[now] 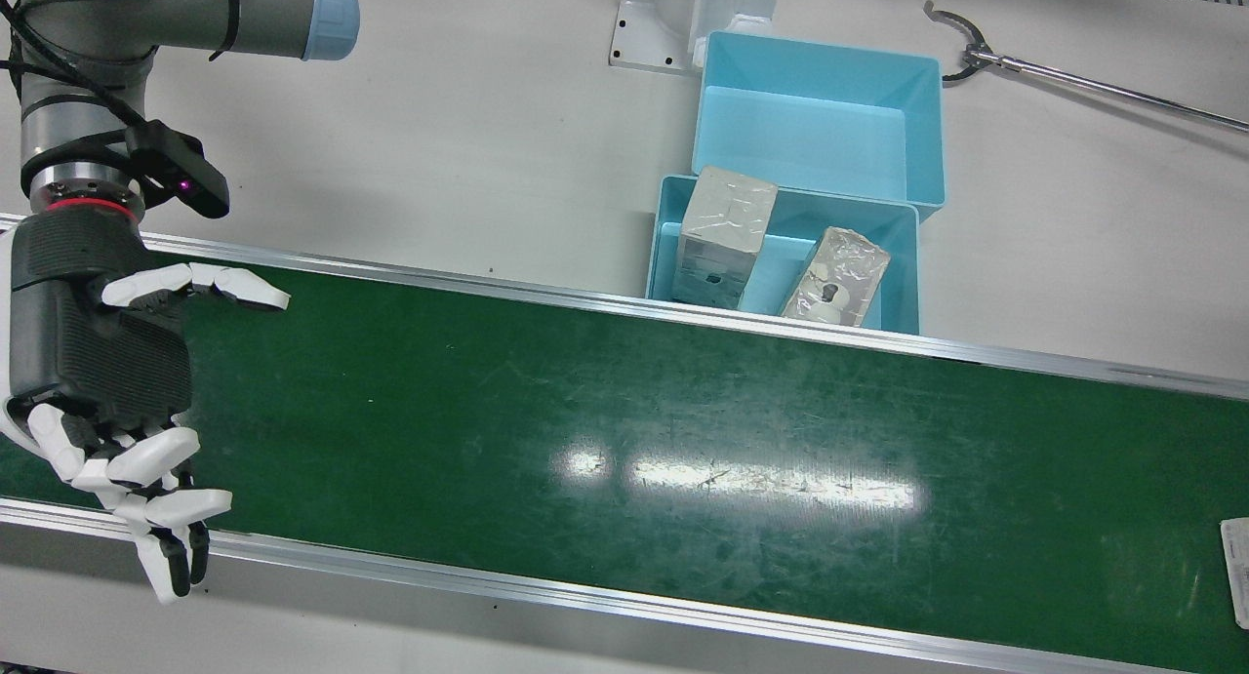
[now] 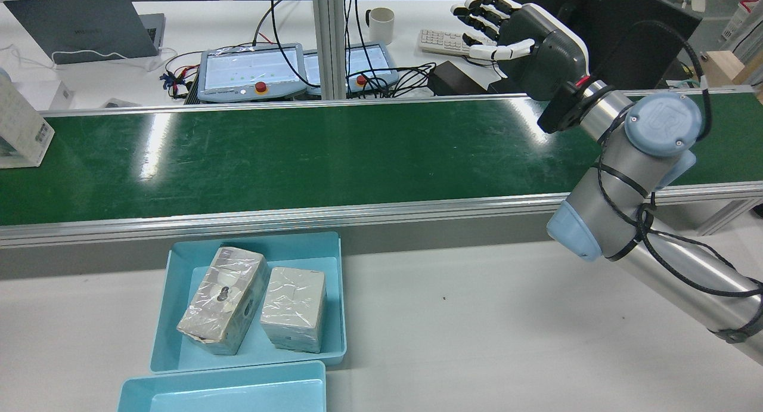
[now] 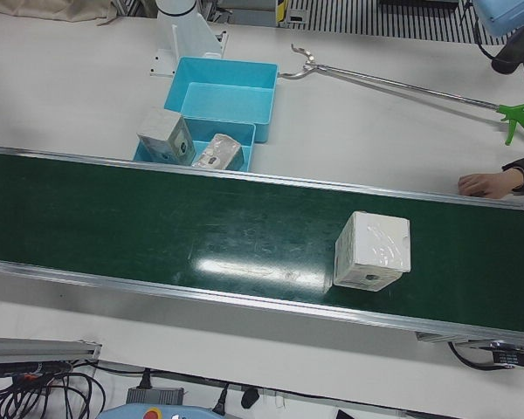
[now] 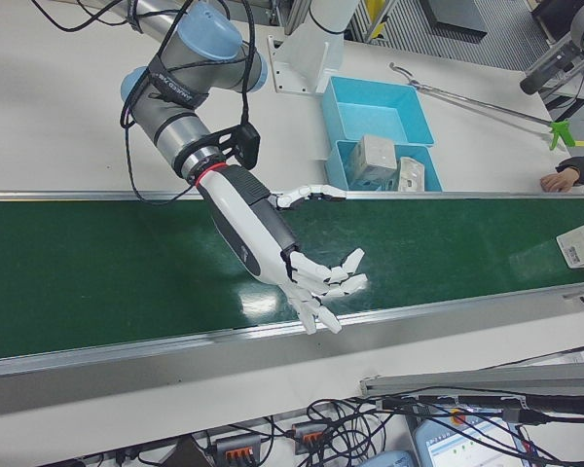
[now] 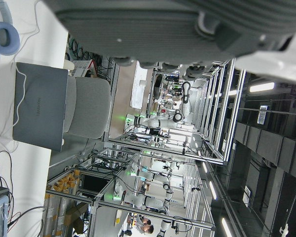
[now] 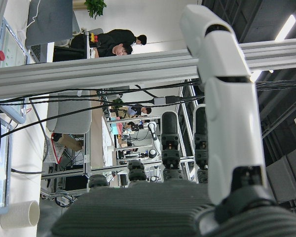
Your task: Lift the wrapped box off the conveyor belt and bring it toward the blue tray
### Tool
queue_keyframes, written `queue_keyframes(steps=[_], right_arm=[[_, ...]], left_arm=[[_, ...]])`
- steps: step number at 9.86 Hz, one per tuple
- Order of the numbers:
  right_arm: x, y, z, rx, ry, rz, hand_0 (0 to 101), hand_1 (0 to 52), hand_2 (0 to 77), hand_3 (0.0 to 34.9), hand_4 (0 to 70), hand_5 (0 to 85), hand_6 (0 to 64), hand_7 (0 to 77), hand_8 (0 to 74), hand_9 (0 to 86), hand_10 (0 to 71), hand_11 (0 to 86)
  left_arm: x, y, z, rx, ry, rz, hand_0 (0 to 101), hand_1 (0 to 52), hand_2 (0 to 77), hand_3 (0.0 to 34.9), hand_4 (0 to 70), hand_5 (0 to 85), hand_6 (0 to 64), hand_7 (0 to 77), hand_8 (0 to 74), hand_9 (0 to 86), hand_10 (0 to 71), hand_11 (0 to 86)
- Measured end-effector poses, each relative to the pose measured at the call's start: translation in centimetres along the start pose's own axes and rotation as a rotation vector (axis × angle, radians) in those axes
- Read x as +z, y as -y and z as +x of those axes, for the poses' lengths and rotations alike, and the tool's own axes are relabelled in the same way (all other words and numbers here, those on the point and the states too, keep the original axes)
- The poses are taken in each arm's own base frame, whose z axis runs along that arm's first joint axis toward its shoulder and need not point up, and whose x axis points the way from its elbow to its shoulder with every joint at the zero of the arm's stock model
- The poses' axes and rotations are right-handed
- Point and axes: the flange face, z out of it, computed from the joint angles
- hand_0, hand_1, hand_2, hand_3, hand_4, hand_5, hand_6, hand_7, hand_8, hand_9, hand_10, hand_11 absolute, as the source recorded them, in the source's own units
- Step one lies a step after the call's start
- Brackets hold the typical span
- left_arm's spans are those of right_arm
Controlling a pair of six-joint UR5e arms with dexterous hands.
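Waiting over the conveyor belt, the right robot hand was found at the left edge of the front view, fingers spread wide and nothing held. The left robot hand was seen only in its own camera, as a dark palm along the top of the frame; whether it was open or closed could not be told.

The wrapped box was noted on the belt at the right of centre in the left-front view, upright and well apart from the right robot hand. In the rear view it was seen at the left edge of the frame, partly cut off.

For the step in hand, it was judged that the open posture should be kept until the box was between the fingers, and that opposite side faces should be taken squarely, since the film wrap looked slick and a corner grip would likely slip.

Two blue trays were recorded on the white surface beside the belt. The nearer blue tray held two wrapped boxes, one standing upright, one leaning, side by side. The farther tray was seen with nothing in it. A reaching tool lay beyond the trays, and a person's hand rested at the belt's far rail.
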Motion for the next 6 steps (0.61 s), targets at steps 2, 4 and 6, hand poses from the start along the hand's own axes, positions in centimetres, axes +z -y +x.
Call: queue_keyframes(steps=[2,4,6], right_arm=[[-0.03,0.02,0.18,0.001,-0.003,0.000,52,19.1,22.4,16.2,20.7,42.0,9.3,31.1,2.2,9.3,0.0,1.6],[-0.03,-0.20,0.14,0.002,-0.002,-0.003,52,19.1,22.4,16.2,20.7,42.0,9.3,31.1,2.2,9.3,0.0,1.6],[-0.05,-0.46,0.21,0.003,-0.004,-0.008,52,19.1,23.5,17.5,21.3,42.0,9.3,31.1,2.2,9.3,0.0,1.6]], left_arm=[[0.00,0.00,0.00,0.000,0.000,0.000,0,0.0,0.5,0.0,0.0,1.1,0.5,0.5,0.0,0.0,0.0,0.0],[0.00,0.00,0.00,0.000,0.000,0.000,0,0.0,0.5,0.0,0.0,1.1,0.5,0.0,0.0,0.0,0.5,0.0],[0.00,0.00,0.00,0.000,0.000,0.000,0,0.0,0.5,0.0,0.0,1.1,0.0,0.0,0.0,0.0,0.0,0.0]])
